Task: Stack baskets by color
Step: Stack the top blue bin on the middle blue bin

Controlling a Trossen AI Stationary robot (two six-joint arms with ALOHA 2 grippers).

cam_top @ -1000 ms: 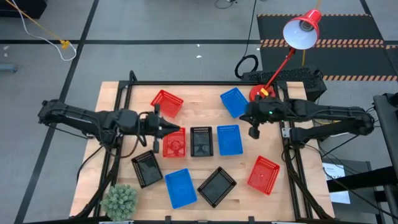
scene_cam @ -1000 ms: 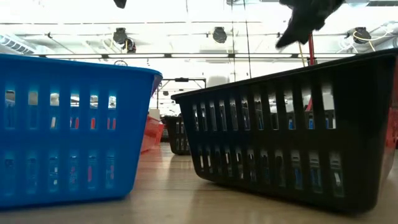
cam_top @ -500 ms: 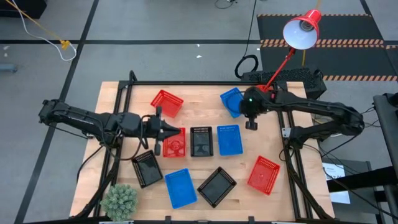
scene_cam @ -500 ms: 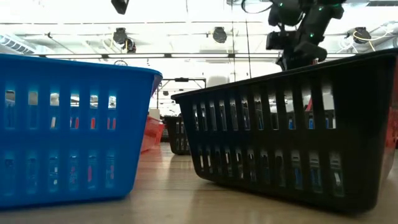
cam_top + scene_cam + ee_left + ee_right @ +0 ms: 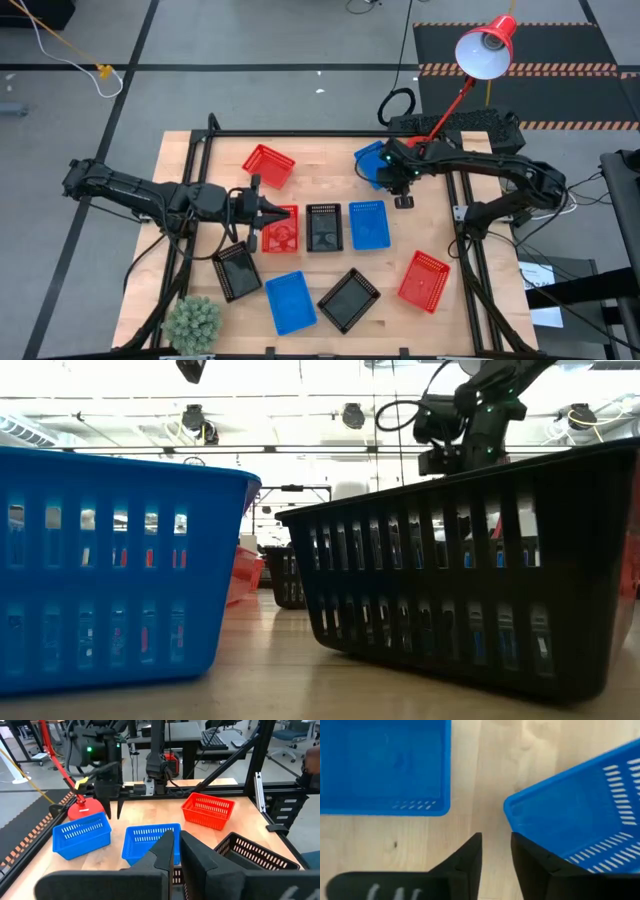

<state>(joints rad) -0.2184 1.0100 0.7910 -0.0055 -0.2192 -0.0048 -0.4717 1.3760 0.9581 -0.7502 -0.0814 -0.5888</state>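
Three red, three black and three blue baskets lie singly on the table. My right gripper (image 5: 392, 182) (image 5: 113, 812) (image 5: 496, 837) is open and points steeply down just above the near corner of the far blue basket (image 5: 375, 163) (image 5: 570, 815). Its fingers touch nothing. One finger stands over bare wood and the other by the basket's rim. The middle blue basket (image 5: 368, 225) (image 5: 385, 765) lies close by. My left gripper (image 5: 282, 212) (image 5: 177, 836) is shut and nearly level. It hovers over the far end of the middle red basket (image 5: 280, 232) with nothing between its fingers.
A black basket (image 5: 323, 227) lies between the middle red and blue ones. Other baskets sit at the far left (image 5: 268, 165) and along the near side (image 5: 291, 302) (image 5: 349, 298) (image 5: 424, 279) (image 5: 236, 271). A red lamp base (image 5: 415, 150) stands behind the far blue basket. A plant (image 5: 192, 322) is at the near left corner.
My right gripper has swung from beside the middle blue basket toward the far edge and a little left. It has sunk and tipped from a middling slant to steeply downward, and now hangs over the far blue basket's corner. No basket has moved.
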